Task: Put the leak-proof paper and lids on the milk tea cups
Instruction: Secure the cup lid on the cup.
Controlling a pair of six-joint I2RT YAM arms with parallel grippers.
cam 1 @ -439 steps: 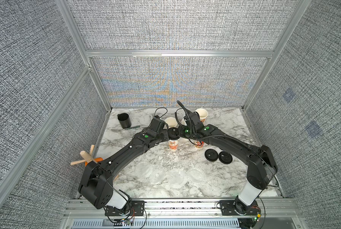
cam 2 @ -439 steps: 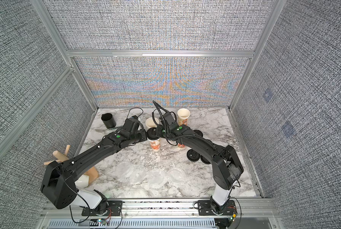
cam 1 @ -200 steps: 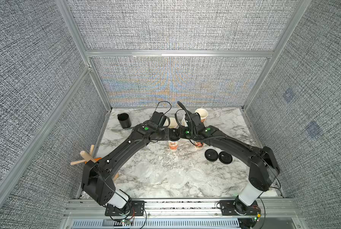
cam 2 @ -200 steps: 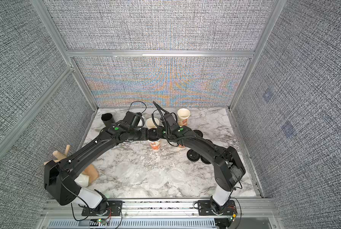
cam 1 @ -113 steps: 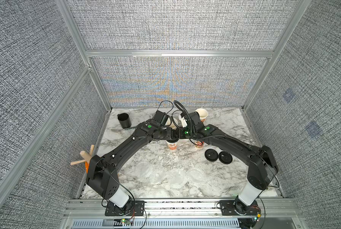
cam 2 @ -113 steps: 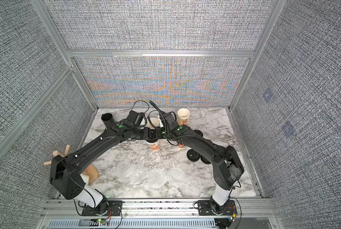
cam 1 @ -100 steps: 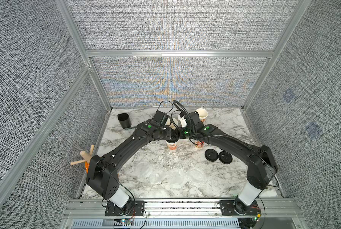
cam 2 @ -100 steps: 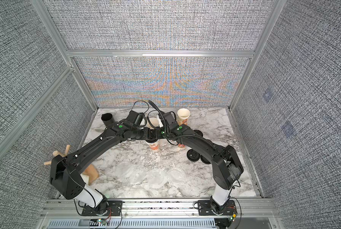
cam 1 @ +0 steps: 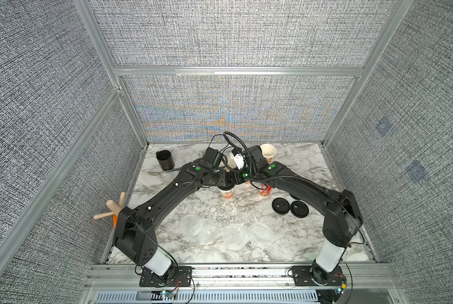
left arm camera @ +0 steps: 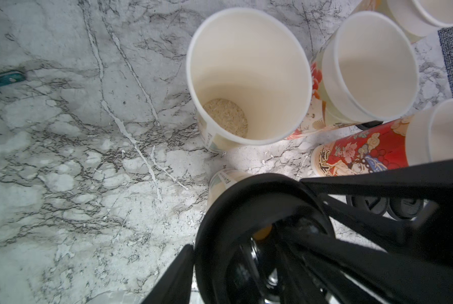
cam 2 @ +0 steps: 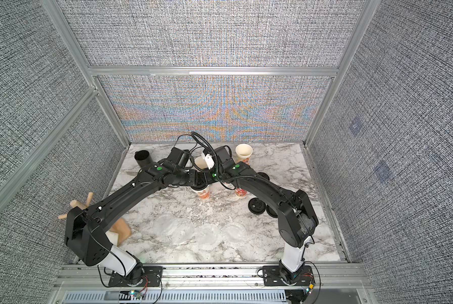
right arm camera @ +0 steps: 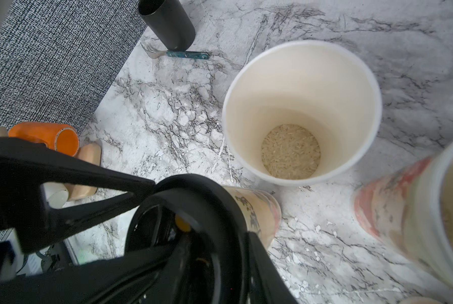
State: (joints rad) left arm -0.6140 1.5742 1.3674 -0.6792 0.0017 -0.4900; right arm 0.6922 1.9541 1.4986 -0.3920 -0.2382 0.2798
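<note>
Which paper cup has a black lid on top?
The frontmost cup: a black lid covers its mouth, while the others stand open.

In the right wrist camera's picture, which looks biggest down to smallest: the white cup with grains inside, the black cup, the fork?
1. White cup with grains, though it is nearer the camera.
2. Black cup, partly cut off.
3. Fork.

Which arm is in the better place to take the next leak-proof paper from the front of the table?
Left, by a little, I think. Both arms reach to the lidded cup, but the row of leak-proof paper lies closer to the left arm than to the right arm.
</note>
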